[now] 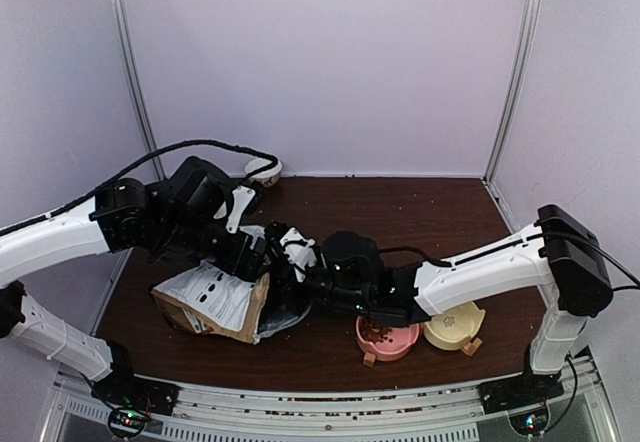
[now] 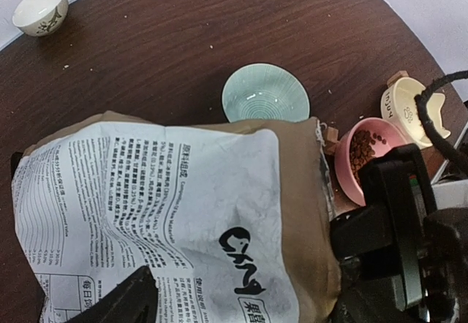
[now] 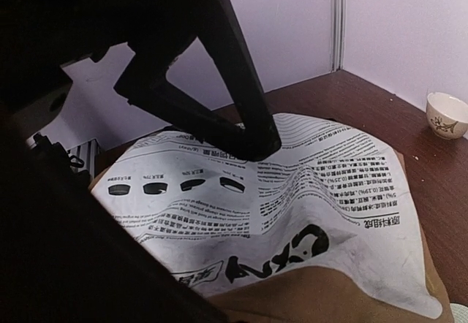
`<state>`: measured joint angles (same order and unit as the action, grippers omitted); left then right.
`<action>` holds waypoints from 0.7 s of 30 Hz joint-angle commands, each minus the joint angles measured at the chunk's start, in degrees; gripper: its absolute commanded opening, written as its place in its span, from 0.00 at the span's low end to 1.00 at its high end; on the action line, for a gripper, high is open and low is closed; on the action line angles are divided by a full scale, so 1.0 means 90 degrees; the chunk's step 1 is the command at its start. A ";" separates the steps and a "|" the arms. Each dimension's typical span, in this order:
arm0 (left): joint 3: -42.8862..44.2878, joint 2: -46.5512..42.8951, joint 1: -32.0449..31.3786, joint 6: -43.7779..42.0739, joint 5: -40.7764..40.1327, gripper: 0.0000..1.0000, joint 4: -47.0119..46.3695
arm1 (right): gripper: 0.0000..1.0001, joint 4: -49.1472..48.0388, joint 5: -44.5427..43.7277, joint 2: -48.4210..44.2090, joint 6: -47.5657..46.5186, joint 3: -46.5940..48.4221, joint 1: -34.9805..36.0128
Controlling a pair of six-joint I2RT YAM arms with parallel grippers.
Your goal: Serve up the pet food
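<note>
Pink bowl had food. Left gripper gaped above the bag, right gripper was pinched shut; green bowl probably next.

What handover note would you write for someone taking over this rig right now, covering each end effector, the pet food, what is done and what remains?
Left end effector: looks open, over the paper bag, holding nothing.
Right end effector: shut, at the bag's mouth; whether it holds anything is hidden.
Pet food: some in the pink bowl; the rest presumably inside the bag.
Done: pink bowl served.
To do: green bowl and cream bowl show no kibble; probably serve them next.
</note>
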<state>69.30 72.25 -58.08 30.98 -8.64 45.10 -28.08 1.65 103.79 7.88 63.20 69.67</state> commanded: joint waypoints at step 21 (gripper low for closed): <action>0.0529 -0.0721 0.0099 0.0494 -0.1052 0.00 0.0257 | 0.00 -0.2071 0.0032 -0.1813 -0.0348 -0.2024 0.0013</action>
<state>70.17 67.26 -58.04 33.69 -14.22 47.33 -41.17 1.52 91.81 6.52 47.75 69.69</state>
